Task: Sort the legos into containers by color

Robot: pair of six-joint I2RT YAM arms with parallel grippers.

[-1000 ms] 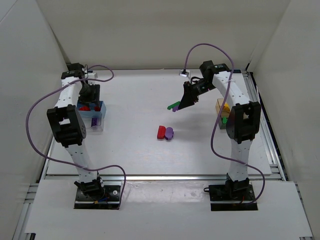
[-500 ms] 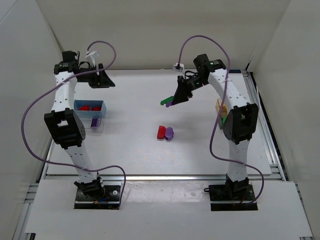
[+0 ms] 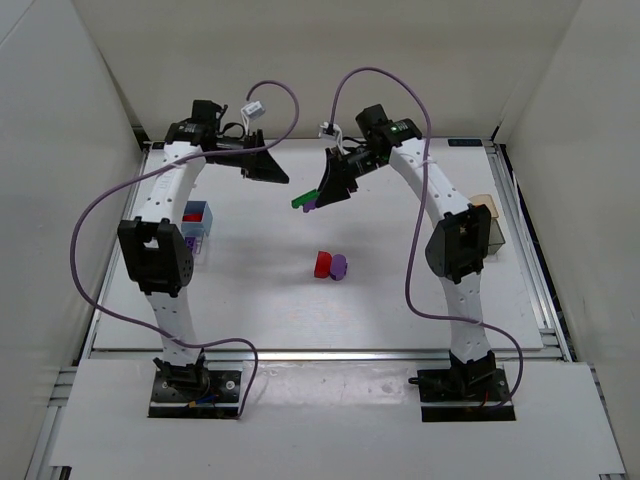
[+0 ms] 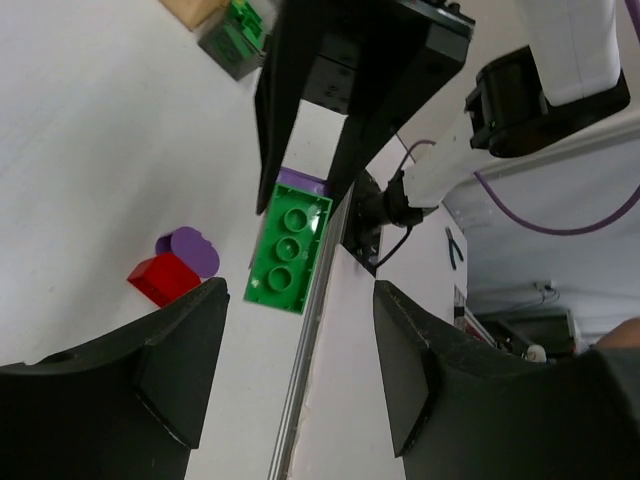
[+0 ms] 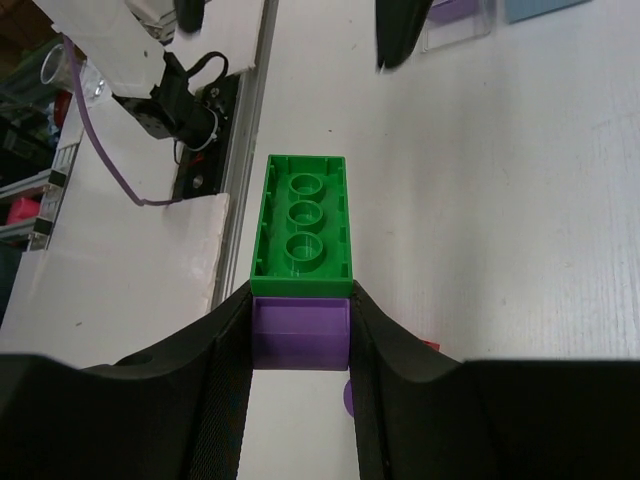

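**Held item.** A green lego [image 5: 303, 227] with three studs in a row is joined to a purple block [image 5: 300, 333]. The pair is in the air above the far half of the desk [image 3: 400, 300], roughly midway between its left and right edges. The right claw [image 3: 317, 196] is clamped on the purple block. One finger [image 5: 225, 370] presses each side of it, and the green lego projects beyond the fingertips.

**Left claw.** The left claw [image 3: 274, 171] hangs over the far half of the desk. It is left of the held pair, apart from it and pointed toward it. Its fingers [image 4: 185, 360] stand apart with nothing gripped between them. In the left wrist view the green lego appears in the gap, but only the right claw holds it.

**Loose items.** A red lego [image 3: 322, 264] and a rounded purple lego [image 3: 339, 266] lie side by side, touching, near the centre of the desk. The red one is on the left.

**Containers, left edge.** A blue container [image 3: 208, 210] holds red pieces. A clear container [image 3: 203, 252] sits just on its near side and holds a purple piece. The left arm covers part of both.

**Containers, right edge.** A tan container [image 3: 486, 205] and a dark-clear container [image 3: 495, 238] sit next to each other. The right arm partly hides them in the top view. The left wrist view shows a green piece in the dark-clear container.
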